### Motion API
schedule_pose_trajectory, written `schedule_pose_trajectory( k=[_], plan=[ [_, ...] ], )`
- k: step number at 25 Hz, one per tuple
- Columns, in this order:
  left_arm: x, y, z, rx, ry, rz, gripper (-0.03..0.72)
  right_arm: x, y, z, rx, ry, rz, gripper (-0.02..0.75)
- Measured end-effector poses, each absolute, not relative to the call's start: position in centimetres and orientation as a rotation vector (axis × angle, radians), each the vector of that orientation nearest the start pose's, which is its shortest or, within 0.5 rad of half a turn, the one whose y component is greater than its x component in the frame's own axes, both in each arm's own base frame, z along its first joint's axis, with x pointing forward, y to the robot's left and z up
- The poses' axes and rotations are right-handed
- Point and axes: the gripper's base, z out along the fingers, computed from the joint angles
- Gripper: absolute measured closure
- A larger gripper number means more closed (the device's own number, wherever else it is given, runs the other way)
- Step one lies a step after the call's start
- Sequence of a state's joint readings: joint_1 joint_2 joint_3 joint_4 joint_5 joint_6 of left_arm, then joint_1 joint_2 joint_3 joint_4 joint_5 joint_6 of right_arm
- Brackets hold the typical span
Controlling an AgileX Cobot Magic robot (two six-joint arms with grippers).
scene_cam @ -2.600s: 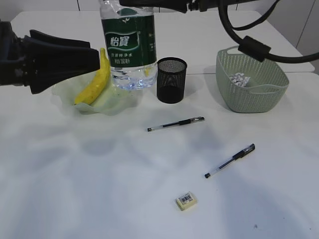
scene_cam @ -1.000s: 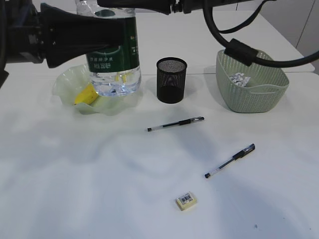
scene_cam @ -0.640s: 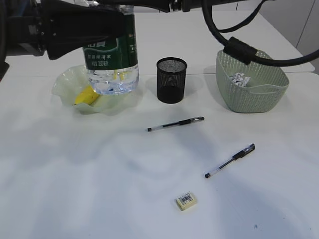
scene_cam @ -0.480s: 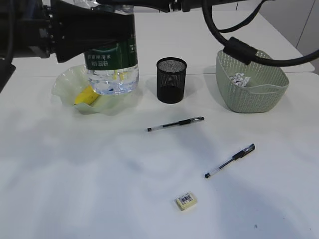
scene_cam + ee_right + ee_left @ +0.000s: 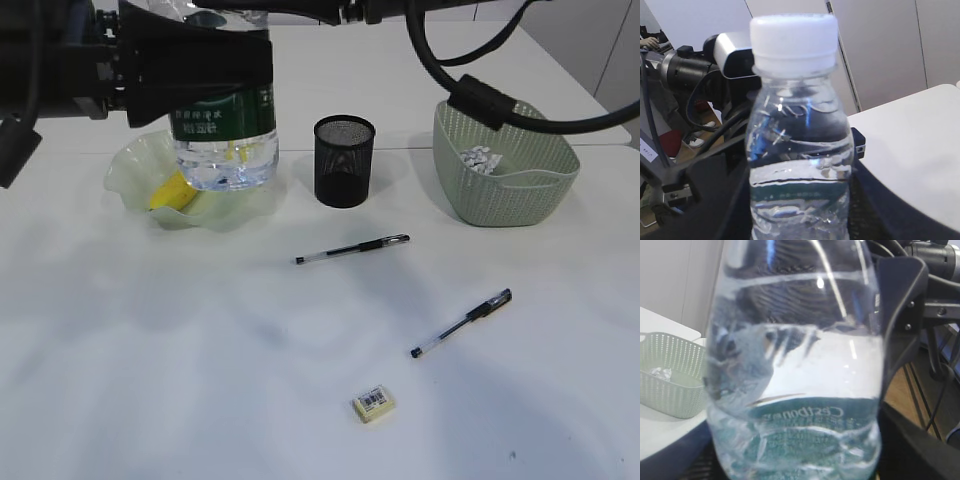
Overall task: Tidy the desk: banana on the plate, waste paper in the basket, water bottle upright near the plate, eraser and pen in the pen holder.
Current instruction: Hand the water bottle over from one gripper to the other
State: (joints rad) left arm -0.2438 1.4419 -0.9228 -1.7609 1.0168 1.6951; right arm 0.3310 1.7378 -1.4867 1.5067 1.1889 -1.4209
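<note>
The left end effector [image 5: 215, 75] has moved in around the upright water bottle [image 5: 225, 140], jaws narrowing; contact unconfirmed. The right end effector [image 5: 800, 210] grips the bottle above the plate [image 5: 130, 170]. A handover appears underway.

Both arms were matte black. The left gripper [image 5: 215, 70] had broad, flat, wedge-shaped black fingers [image 5: 900, 310] fixed to a bracket with small silver screws. The right arm [image 5: 300, 10] carried a thick black cable [image 5: 500, 95] with a chunky collar. A silver-grey housing [image 5: 732, 55] sat on one dark cylindrical joint.
</note>
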Motion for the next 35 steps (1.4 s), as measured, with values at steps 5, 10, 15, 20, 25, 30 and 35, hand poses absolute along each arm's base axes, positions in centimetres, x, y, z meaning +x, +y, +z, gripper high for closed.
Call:
schedule_pose_trajectory(
  k=[5,10,15,20,25,30,35],
  plan=[
    [26.19,-14.33,31.62,0.769,1.617,-1.177,0.209,32.1,19.95,36.5,-1.106,1.526,1.316,0.38],
    [26.19,-14.33,31.61,0.767,1.618,-1.178,0.249,32.1,19.95,36.5,-1.108,1.523,1.314,0.38],
    [26.2,-14.32,31.61,0.766,1.619,-1.177,0.269,32.1,19.95,36.5,-1.108,1.523,1.314,0.38],
    [26.2,-14.32,31.61,0.766,1.619,-1.177,0.27,32.1,19.95,36.5,-1.108,1.523,1.314,0.38],
    [26.18,-14.33,31.62,0.764,1.621,-1.184,0.272,32.1,19.95,36.5,-1.098,1.536,1.325,0.38],
    [26.18,-14.33,31.62,0.762,1.622,-1.186,0.276,32.1,19.95,36.5,-1.095,1.539,1.328,0.38],
    [26.17,-14.34,31.62,0.762,1.622,-1.187,0.276,32.1,19.95,36.5,-1.095,1.539,1.328,0.38]
  ],
)
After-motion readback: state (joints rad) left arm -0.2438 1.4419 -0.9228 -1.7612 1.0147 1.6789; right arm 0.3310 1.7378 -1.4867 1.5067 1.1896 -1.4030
